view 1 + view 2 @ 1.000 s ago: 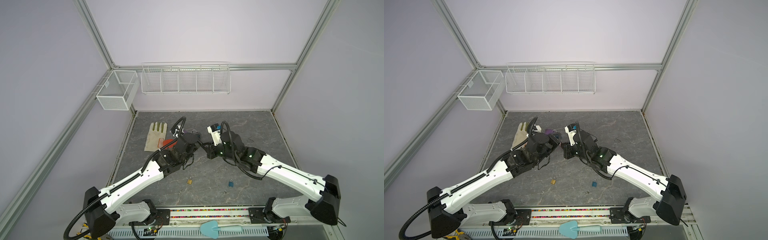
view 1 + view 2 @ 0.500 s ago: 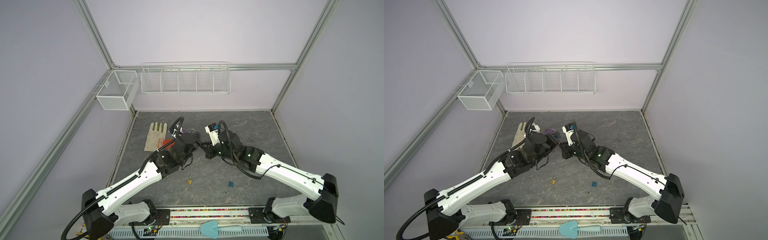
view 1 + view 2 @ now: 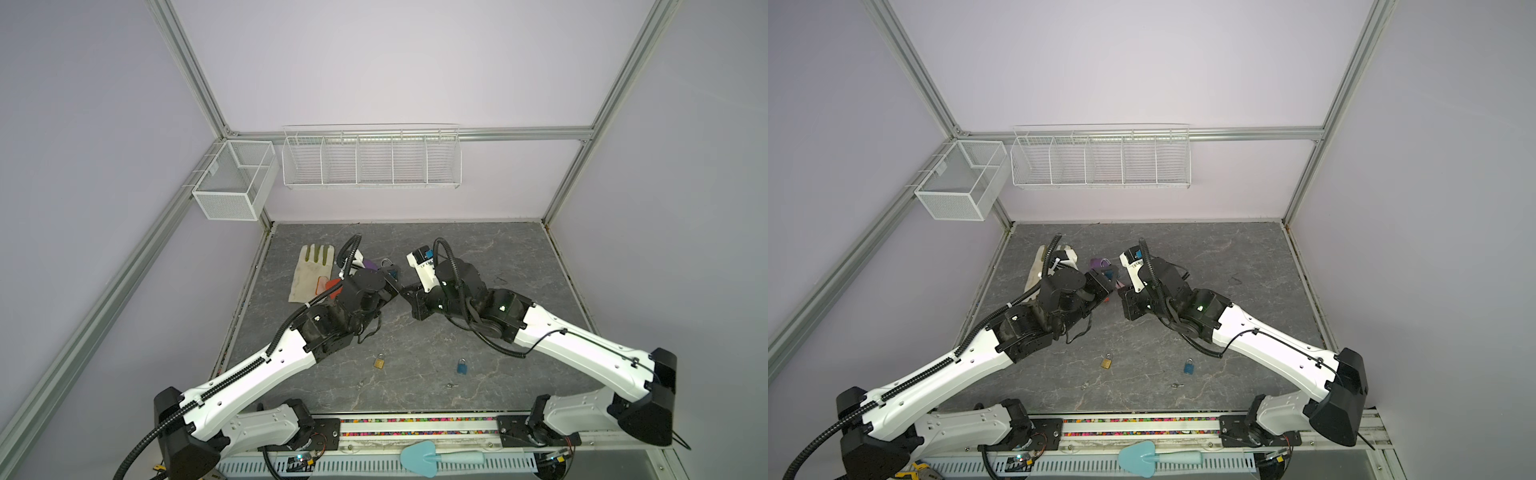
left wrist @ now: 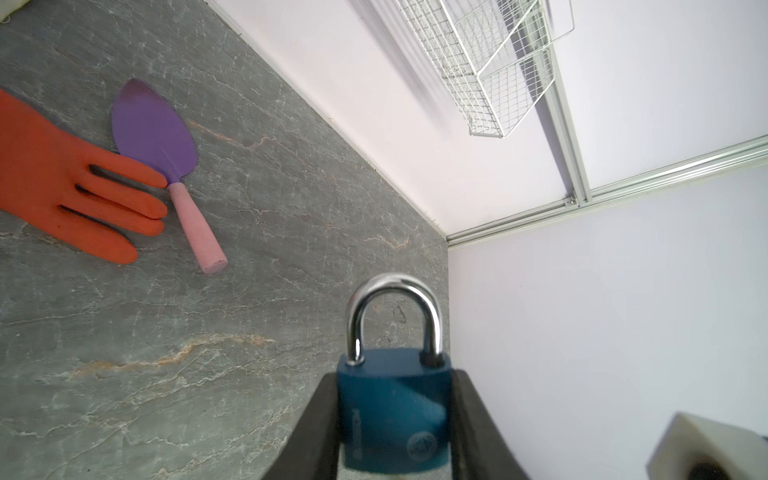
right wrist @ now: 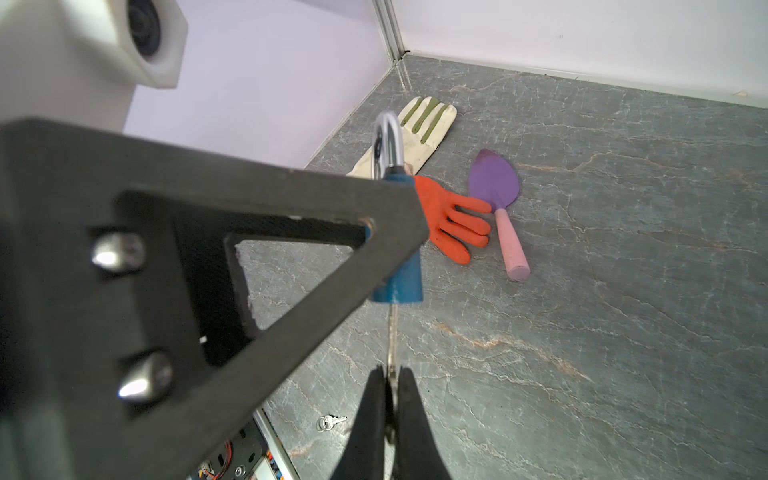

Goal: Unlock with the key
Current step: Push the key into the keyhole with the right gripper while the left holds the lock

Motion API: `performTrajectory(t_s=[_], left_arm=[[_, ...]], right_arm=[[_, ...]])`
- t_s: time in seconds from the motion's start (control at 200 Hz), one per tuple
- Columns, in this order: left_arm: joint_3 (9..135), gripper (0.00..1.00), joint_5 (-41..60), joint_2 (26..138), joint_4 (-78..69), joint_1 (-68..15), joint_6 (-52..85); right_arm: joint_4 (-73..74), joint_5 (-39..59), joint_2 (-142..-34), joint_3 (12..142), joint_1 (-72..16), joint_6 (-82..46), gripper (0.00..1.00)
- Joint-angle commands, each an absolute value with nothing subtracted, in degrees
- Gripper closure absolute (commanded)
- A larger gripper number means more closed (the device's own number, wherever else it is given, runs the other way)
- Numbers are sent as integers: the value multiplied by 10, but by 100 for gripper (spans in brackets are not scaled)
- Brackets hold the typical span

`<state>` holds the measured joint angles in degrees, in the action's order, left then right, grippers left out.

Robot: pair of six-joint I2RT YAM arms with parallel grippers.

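Note:
A blue padlock (image 4: 392, 409) with a steel shackle is clamped by its sides in my left gripper (image 4: 395, 376), held above the floor. Both shackle legs sit in the body. My right gripper (image 5: 390, 374) is shut on a silver key (image 5: 392, 336). The key's blade runs straight up to the underside of the padlock (image 5: 405, 282); how deep it goes is hidden. In both top views the left gripper (image 3: 395, 282) (image 3: 1106, 282) and the right gripper (image 3: 409, 291) (image 3: 1121, 293) meet tip to tip at mid-floor.
An orange glove (image 4: 62, 183), a purple trowel (image 4: 158, 137) and a white glove (image 3: 313, 272) lie behind the left gripper. A gold padlock (image 3: 379, 362), a small blue padlock (image 3: 461, 366) and a loose key (image 5: 328, 422) lie nearer the front. Wire baskets (image 3: 370, 160) hang on the back wall.
Both grippers have drifted slightly to the left together. The padlock and the key stay held as before.

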<state>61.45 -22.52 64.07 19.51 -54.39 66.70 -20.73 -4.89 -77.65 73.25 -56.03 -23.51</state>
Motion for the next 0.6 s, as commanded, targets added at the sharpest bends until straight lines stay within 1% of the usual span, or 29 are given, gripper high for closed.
performTrajectory(t_s=[0.0,0.105,0.265,0.315,0.505,0.595], left_arm=[[601,100,-152,633,202,-561,658],[588,100,-121,626,158,-561,661],[577,100,-119,608,157,-561,646],[572,100,-122,603,157,-561,645],[608,100,-135,621,212,-561,626],[620,100,-146,628,239,-561,598]], right_arm=[[-138,-52,-784,760,-558,-232,94],[-70,30,-783,740,-551,-275,94],[-6,90,-762,708,-535,-327,94],[-19,74,-756,710,-536,-317,94],[-111,-43,-777,756,-567,-228,94],[-120,-56,-777,761,-568,-219,94]])
